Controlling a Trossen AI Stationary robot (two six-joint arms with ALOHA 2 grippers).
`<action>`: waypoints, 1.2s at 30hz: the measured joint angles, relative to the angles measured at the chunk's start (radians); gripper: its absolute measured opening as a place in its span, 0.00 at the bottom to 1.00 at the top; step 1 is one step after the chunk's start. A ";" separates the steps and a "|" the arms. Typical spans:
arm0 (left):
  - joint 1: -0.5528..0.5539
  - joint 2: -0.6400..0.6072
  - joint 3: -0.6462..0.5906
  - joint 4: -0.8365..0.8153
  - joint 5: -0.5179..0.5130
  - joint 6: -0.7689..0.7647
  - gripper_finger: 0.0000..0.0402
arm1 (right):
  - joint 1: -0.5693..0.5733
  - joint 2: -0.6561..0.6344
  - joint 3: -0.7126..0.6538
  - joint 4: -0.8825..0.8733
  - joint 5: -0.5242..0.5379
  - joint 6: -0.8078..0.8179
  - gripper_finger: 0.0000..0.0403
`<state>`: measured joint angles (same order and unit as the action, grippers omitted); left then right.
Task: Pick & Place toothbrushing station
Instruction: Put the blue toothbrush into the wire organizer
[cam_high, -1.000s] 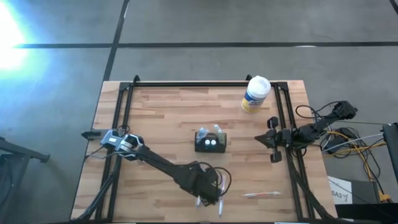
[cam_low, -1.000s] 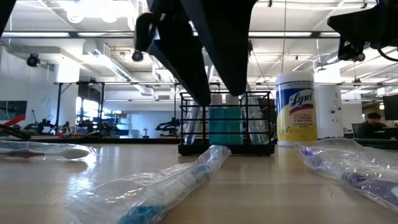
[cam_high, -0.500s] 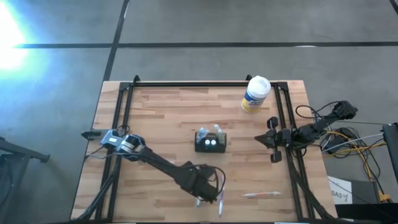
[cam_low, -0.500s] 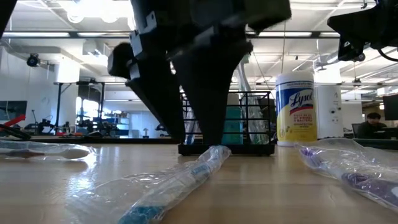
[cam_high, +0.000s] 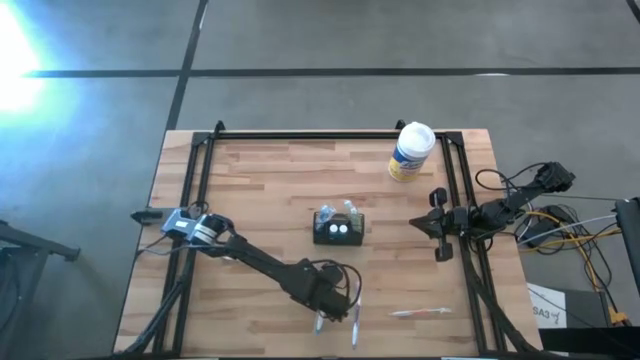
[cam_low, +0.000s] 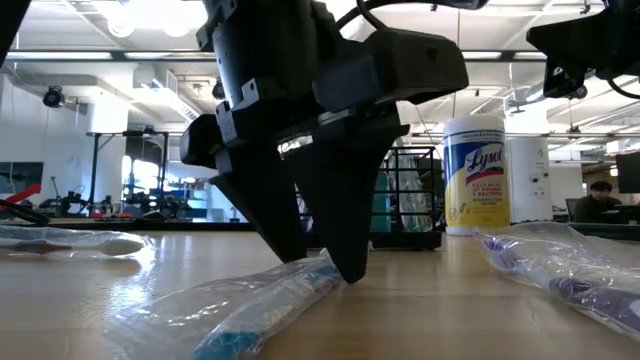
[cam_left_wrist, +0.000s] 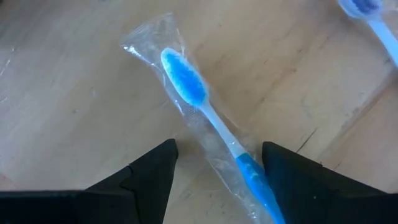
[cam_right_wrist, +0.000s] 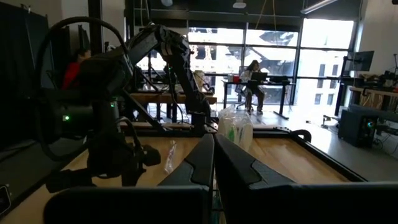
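The toothbrushing station (cam_high: 338, 228), a small black holder, stands upright mid-table; in the low view its part (cam_low: 412, 200) shows behind my left gripper. My left gripper (cam_high: 322, 308) is open near the table's near edge and points steeply down. Its fingers stand on either side of a blue toothbrush in a clear wrap (cam_left_wrist: 211, 124) that lies flat on the wood (cam_low: 250, 310). My right gripper (cam_high: 438, 225) waits shut at the table's right edge, its fingers (cam_right_wrist: 213, 158) level and holding nothing. My left gripper (cam_left_wrist: 217, 163) straddles the wrapped blue toothbrush from above, its fingers across the handle (cam_left_wrist: 239, 158). The fingertips (cam_low: 348, 272) reach down to the level of the wrap. Whether they touch the wrap or the table, I cannot tell.
A white canister with a yellow label (cam_high: 410, 150) stands at the far right. Two more wrapped toothbrushes lie near the front edge (cam_high: 352, 328) (cam_high: 420, 313); one has a purple handle (cam_low: 575, 280). A clear wrap (cam_low: 70, 240) lies at the left in the low view.
My left gripper has come down onto the wrapped blue toothbrush and rolled a little about its own axis, staying open. The toothbrush has not moved.
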<state>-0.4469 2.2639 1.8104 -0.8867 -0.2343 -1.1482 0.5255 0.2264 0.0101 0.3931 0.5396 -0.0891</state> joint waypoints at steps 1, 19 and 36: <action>0.000 0.000 -0.002 0.001 0.001 0.011 0.61 | 0.000 0.000 0.000 -0.001 0.000 0.000 0.02; 0.000 0.003 0.020 -0.014 0.044 0.098 0.10 | 0.000 0.000 0.000 -0.001 0.000 0.000 0.02; -0.019 0.003 0.020 -0.003 0.034 0.257 0.03 | 0.000 0.000 0.000 -0.002 0.000 0.000 0.02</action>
<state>-0.4658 2.2671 1.8301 -0.8898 -0.2001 -0.8916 0.5255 0.2260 0.0097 0.3907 0.5400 -0.0895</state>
